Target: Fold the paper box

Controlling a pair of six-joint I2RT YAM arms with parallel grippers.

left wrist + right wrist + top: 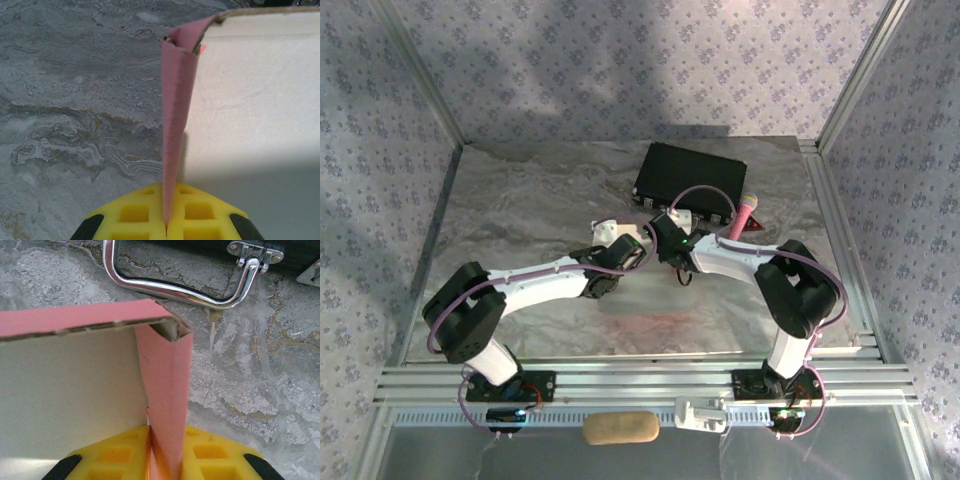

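Your salmon-pink thin-card paper box (176,115) is held mid-table, near the black hard case (690,172), half formed: each end wall stands upright, one clamped by the left gripper (166,222), the other between the right gripper's part-open fingers. Closing flaps, I judge, remain for you.

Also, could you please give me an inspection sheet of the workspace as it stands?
Surface: marbled silver tabletop.
Job's things: paper box, pink outside, pale inside, side walls folded up.
Clutter: black case at the rear; pink microphone beside it.
Grippers: left gripper shut on a box wall; right gripper part open around another.
Cables: purple cables along both arms.
Surroundings: floral walls, aluminium frame.
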